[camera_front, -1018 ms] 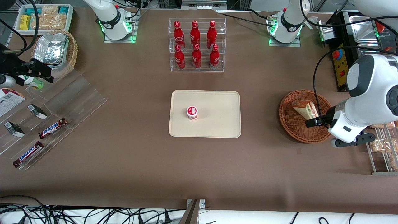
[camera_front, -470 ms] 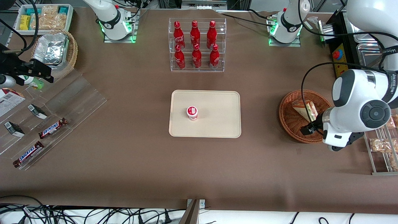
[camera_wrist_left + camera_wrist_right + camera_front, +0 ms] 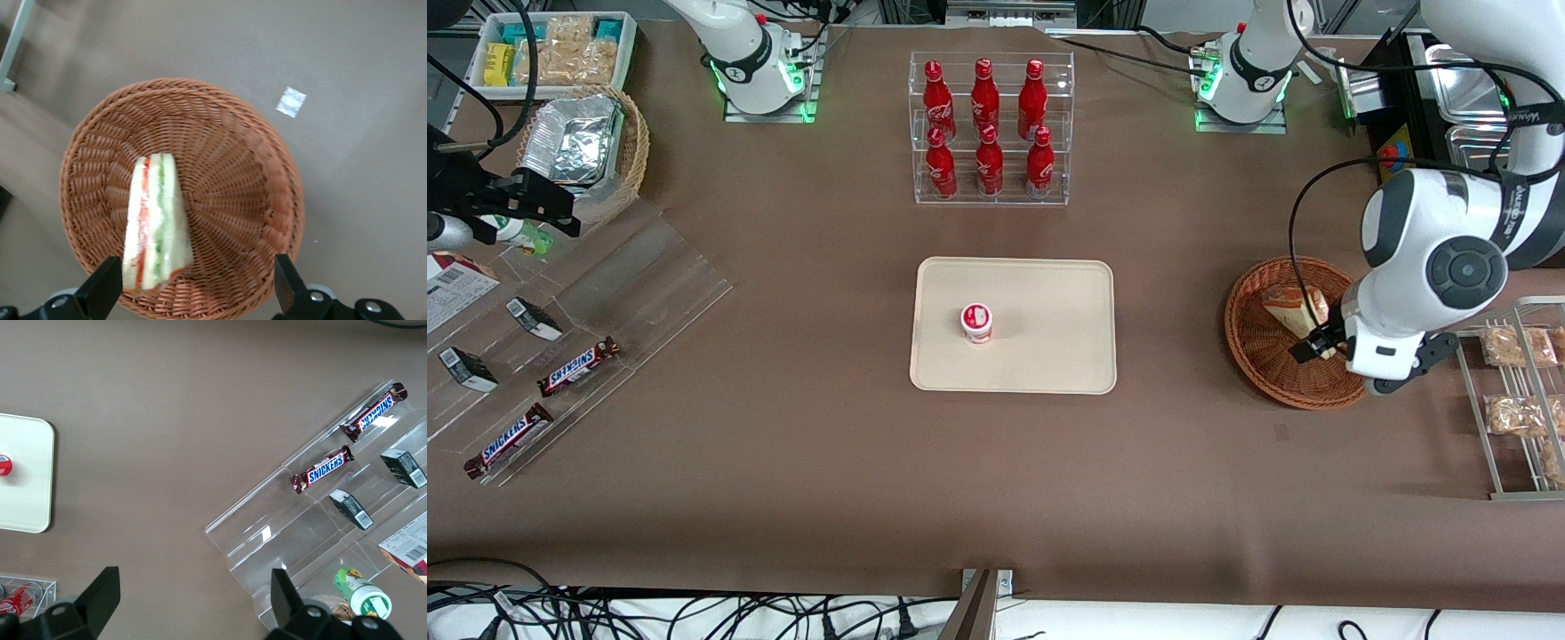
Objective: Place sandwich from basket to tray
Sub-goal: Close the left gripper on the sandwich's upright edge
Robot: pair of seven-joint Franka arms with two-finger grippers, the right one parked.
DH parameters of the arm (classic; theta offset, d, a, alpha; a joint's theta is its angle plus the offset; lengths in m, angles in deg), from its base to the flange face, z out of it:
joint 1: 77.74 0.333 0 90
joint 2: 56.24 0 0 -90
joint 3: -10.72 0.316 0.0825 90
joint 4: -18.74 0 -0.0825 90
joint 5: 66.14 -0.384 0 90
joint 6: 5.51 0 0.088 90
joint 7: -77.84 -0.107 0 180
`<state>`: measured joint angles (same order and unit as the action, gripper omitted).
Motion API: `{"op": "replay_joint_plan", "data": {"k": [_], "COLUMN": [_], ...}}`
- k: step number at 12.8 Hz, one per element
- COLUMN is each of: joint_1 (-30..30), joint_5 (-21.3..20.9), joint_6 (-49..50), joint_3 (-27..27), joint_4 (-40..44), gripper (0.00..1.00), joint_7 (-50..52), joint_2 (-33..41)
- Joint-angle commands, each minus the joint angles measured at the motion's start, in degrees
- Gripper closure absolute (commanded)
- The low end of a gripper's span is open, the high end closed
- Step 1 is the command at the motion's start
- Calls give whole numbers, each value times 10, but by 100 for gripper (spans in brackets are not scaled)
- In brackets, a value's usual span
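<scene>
1. A robotics lab dressed as a small snack shop — one long table (image 3: pixel 800 462) under brown cloth, arm bases (image 3: pixel 760 76) bolted at its edge with green lights glowing.
2. Farther from the front camera than the cream tray (image 3: pixel 1040 356), a clear acrylic rack (image 3: pixel 991 129) displays six red bottles (image 3: pixel 985 93).
3. Toward the parked arm's end from the tray, stepped acrylic shelves (image 3: pixel 605 302) show Snickers bars (image 3: pixel 578 366).
4. Loose cables (image 3: pixel 649 613) trail along the table's near edge — a test bench, not a store.

I read "SNICKERS" on two chocolate bars (image 3: pixel 321 469) in the clear rack; nothing else is legible.
</scene>
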<state>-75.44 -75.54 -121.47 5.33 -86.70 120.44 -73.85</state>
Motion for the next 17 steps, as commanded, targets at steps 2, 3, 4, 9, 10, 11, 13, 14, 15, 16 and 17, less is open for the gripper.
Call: {"op": "replay_joint_plan", "data": {"k": [2, 3, 4, 9, 10, 11, 13, 14, 15, 16, 17], "joint_1": [31, 34, 34, 34, 34, 39, 41, 41, 41, 42, 46], "joint_5": [-18, -17, -17, -29, -56, -68, -69, -69, -69, -69, -69], "joint_6": [-74, -108, -145, -237, -237, -237, -238, -241, -256, -273, -291], "joint_3": [-6, -6, -6, -5, -5, -6, -6, -6, -5, -5, -3], "joint_4": [-98, -126, -152, -226, -233, -237, -241, -245, -251, -263, -273], "gripper": [0, 0, 0, 0, 0, 0, 0, 0, 0, 0, 0], "joint_7": [18, 27, 47, 85, 85, 85, 85, 90, 97, 107, 112], "joint_2": [60, 71, 73, 76, 77, 79, 79, 79, 79, 76, 73]}}
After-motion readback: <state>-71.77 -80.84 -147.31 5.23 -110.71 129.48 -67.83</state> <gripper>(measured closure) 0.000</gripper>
